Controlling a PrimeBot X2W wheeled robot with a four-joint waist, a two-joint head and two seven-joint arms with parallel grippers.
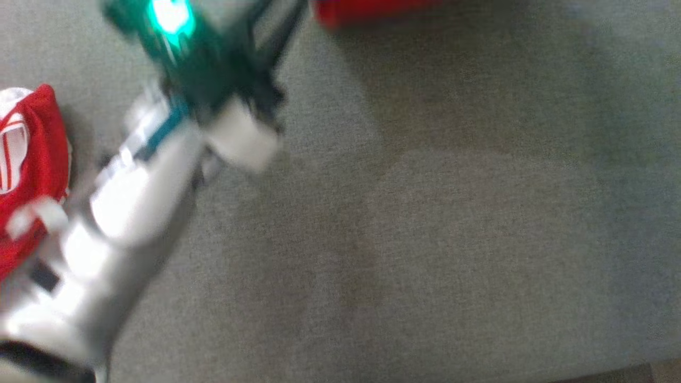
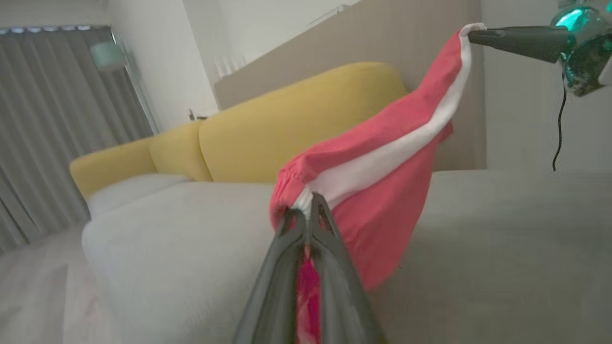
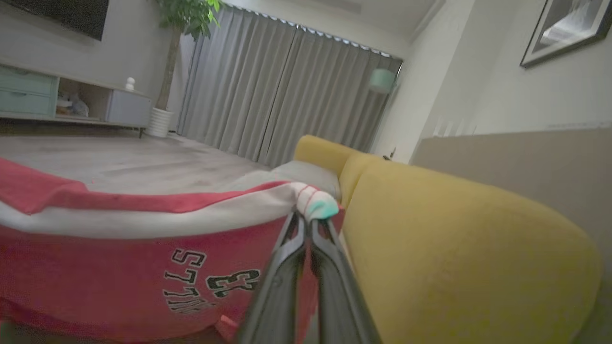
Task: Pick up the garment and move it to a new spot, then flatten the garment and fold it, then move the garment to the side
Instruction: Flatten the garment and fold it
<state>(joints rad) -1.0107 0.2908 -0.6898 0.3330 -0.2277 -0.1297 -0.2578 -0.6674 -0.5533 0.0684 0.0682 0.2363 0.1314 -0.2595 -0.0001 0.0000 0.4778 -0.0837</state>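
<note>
The garment [image 2: 382,191] is red with a white band and hangs stretched in the air over the grey sofa seat [image 2: 167,229]. In the left wrist view my left gripper [image 2: 308,205] is shut on the gathered end of the band. My right gripper [image 2: 473,34] pinches the far end at the upper right. The right wrist view shows my right gripper [image 3: 308,220] shut on the white band's tip, with the garment [image 3: 119,267] and its black lettering hanging to the left. In the blurred head view, red cloth [image 1: 32,159] lies at the left edge beside a pale forearm [image 1: 133,202].
The sofa's yellow backrest [image 2: 296,119] runs behind the seat, close to the right of my right gripper's fingers [image 3: 454,248]. Grey curtains [image 3: 287,95], a wooden floor [image 3: 119,162], a low cabinet [image 3: 57,100] and a potted plant [image 3: 167,71] stand beyond the sofa.
</note>
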